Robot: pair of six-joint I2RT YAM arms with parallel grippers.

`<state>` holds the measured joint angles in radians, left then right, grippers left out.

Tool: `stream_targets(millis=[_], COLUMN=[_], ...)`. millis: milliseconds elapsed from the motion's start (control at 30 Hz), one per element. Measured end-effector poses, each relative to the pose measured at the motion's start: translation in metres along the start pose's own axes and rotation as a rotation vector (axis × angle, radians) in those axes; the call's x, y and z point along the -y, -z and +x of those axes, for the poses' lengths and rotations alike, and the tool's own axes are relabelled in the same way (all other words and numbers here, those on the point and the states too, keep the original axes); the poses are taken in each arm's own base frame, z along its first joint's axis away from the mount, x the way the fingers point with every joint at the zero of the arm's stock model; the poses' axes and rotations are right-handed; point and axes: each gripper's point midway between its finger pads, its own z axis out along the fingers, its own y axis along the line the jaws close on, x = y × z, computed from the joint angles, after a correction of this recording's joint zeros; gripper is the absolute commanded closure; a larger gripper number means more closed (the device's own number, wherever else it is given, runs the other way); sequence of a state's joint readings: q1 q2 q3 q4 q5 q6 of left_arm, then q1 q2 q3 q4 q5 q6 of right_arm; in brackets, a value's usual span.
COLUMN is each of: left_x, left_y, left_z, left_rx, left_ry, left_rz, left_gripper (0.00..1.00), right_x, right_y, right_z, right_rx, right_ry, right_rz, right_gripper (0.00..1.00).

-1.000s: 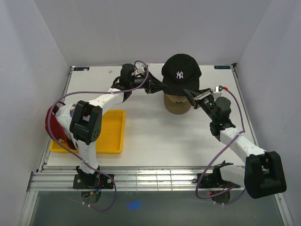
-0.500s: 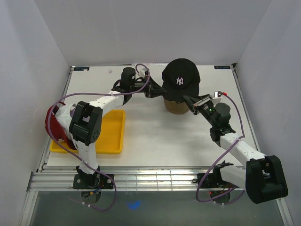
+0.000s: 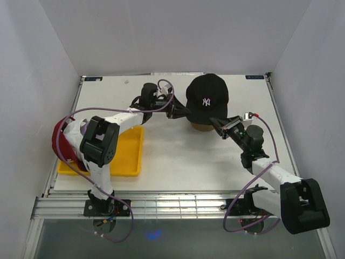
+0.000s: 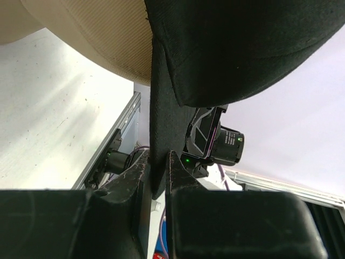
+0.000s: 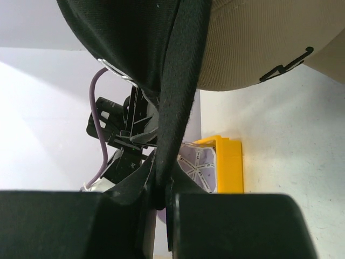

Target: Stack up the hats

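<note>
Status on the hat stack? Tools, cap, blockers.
Left tool shut on black cap rim. Right tool shut on opposite rim. Cap held over tan cap. No blockers in view.

A white NY logo [image 3: 205, 101] stands on the front of the black cap [image 3: 211, 87]

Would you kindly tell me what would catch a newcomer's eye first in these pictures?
A black cap, pinched at opposite edges by the left claw and right claw, is held over a tan cap at the far centre of the table. A red cap shows at the left end of a yellow tray.
</note>
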<state>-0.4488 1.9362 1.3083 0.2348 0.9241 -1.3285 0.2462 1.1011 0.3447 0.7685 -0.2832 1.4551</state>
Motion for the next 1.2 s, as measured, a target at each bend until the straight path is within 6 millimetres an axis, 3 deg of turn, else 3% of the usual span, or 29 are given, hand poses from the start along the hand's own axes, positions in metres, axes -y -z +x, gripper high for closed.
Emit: stream_targets(millis=[433,867,1200], left_x=[-0.017,-0.054,-0.063], left_y=[-0.010,-0.017,-0.023], left_z=[0.013,0.021,0.022], left_rx=[-0.022,-0.025,-0.026], left_ry=[-0.014,0.025,0.019], left_rz=[-0.025,-0.076,-0.086], left_gripper=[1.00,1.00,1.00], right_x=[0.018,0.051,0.059], right_y=[0.012,0.018,0.021], right_z=[-0.003,0.001,-0.001], right_rx=[-0.025,-0.053,-0.055], right_ry=[-0.004,0.009,0.035], right_rz=[0.020,0.095,0.119], right_gripper=[0.92,0.92,0.92])
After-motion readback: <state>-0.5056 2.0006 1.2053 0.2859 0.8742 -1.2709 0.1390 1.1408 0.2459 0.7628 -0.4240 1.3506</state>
